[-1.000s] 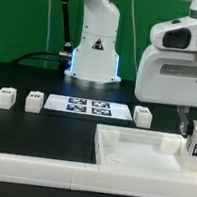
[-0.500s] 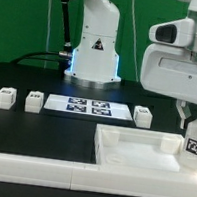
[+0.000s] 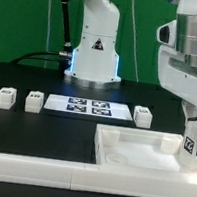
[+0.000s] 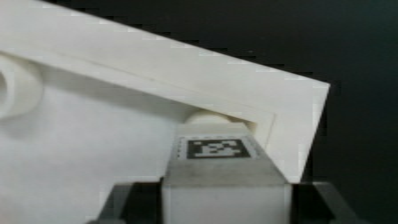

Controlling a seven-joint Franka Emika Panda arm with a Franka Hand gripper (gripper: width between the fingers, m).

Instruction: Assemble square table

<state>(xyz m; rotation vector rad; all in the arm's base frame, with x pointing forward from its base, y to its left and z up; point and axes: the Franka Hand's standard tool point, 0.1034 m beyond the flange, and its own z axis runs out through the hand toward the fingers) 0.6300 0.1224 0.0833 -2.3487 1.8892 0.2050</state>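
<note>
At the exterior view's right, we find the gripper (image 3: 194,127) closed on one leg (image 3: 193,145), long axis upright; the corner of the square top (image 3: 139,158) lies just below; contact unconfirmed.

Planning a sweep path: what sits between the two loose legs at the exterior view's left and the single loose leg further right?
Only the marker board, lying flat between them; the exterior view shows it.
</note>
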